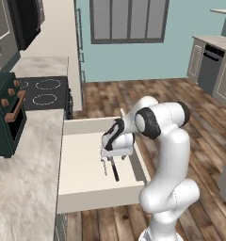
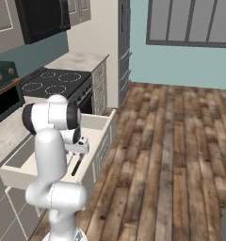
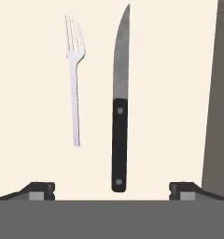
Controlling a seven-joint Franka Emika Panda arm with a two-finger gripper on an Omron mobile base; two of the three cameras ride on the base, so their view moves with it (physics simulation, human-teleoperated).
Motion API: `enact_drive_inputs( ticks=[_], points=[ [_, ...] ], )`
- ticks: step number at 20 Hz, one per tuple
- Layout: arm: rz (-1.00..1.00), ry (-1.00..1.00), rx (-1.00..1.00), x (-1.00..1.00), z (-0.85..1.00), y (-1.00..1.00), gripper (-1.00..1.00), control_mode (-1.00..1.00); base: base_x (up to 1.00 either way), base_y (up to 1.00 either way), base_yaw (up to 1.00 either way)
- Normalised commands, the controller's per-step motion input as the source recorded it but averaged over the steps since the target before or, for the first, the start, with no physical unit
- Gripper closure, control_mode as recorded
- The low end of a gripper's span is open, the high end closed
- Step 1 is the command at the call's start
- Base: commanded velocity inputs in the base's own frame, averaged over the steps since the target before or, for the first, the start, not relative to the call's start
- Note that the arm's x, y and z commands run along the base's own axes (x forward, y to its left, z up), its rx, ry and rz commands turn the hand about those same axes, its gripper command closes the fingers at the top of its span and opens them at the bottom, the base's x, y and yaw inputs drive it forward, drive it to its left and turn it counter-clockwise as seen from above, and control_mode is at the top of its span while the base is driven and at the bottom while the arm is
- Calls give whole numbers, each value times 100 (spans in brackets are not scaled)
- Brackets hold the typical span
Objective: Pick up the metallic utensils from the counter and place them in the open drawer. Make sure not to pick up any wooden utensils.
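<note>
Wide-apart, empty pincer (image 3: 112,191) hovers over a black-handled steel knife (image 3: 119,107) and pale silvery fork (image 3: 74,74) lying in the cream open drawer (image 1: 86,188); it should lift straight up.

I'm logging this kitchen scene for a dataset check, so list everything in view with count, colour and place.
fork: 1, pale silver, on the drawer floor beside the knife.
knife: 1, steel blade, black handle, on the drawer floor.
open drawer: 1, cream inside, pulled out from the counter.
counter: 1, beige marbled stone, left of the drawer.
stove: 1, black, beyond the counter.
floor: brown wood planks.
window: 1, grey frame, teal wall.
gripper: 1, open, over the knife.
</note>
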Motion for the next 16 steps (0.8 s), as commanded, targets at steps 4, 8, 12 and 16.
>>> enact_drive_inputs(
  ticks=[4,8,12,16],
  points=[
    [0,0,0,-22,100,0,-100,-100,0,0,0],
    [0,0,1,-55,100,-3,-100,-100,0,0,0],
    [0,0,4,-91,100,-17,-100,-100,0,0,0],
    [3,0,2,-100,100,-13,-100,-100,0,0,0]
  ],
)
